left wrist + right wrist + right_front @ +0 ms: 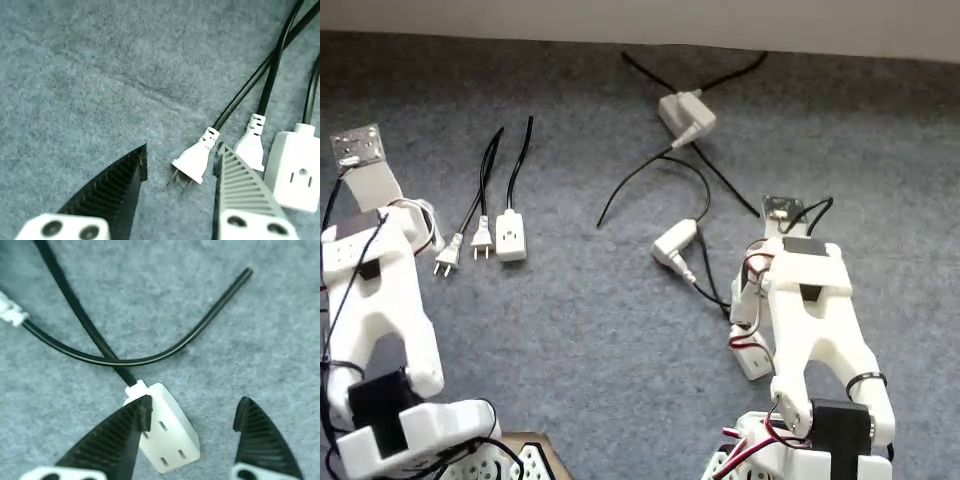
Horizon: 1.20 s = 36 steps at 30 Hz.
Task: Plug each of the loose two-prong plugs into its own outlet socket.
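Nearest the arms' bases, the right gripper (pixel 194 401) stands with its two black fingers spread wide over a white outlet socket (pixel 169 440), which lies slot-face up on the grey carpeted table (pixel 570 330). One finger overlaps the socket's corner in the wrist view, though contact cannot be told, and the gripper holds nothing. The socket's black cord (pixel 80 315) runs away from it and crosses a curved cord (pixel 190 337) that ends in a free tip. At the other arm, the left gripper (pixel 182 148) is likewise open and empty. Its black and grey fingers stand on either side of a loose two-prong plug (pixel 192 161), which lies flat with its prongs toward the gripper. Just beside that plug lies a second plug (pixel 250 147), partly behind the grey finger, and next to it a white block socket (pixel 295 167). All three are unconnected, their cords running away roughly side by side. Farthest off, a white plug and socket lie already joined, with black cords running out from them.
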Each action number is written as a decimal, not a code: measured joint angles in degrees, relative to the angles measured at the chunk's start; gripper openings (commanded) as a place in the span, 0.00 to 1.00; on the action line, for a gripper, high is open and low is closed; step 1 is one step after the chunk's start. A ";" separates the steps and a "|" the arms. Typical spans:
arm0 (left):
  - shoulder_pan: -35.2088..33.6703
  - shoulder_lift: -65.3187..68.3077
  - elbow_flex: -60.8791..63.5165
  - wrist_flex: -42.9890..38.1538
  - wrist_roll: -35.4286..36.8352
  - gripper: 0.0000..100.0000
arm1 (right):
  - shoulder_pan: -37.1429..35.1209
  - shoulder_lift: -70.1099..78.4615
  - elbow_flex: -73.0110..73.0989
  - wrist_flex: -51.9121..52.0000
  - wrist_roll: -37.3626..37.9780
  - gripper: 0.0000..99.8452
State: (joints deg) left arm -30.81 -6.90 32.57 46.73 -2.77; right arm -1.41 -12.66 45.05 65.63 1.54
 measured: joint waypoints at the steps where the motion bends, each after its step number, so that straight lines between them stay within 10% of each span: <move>1: 0.62 1.85 -1.05 -0.09 -1.58 0.22 | 0.00 0.00 0.00 0.00 -0.09 0.28; 19: 1.85 28.04 -27.87 17.76 -20.40 0.22 | -0.26 -0.88 5.45 -5.36 -0.35 0.28; 36: 2.64 35.78 -38.77 34.20 -34.20 0.01 | -0.53 -0.18 6.42 -5.45 -0.53 0.28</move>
State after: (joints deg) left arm -28.18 28.88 -6.20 80.92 -36.97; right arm -1.93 -12.84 51.47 60.18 1.01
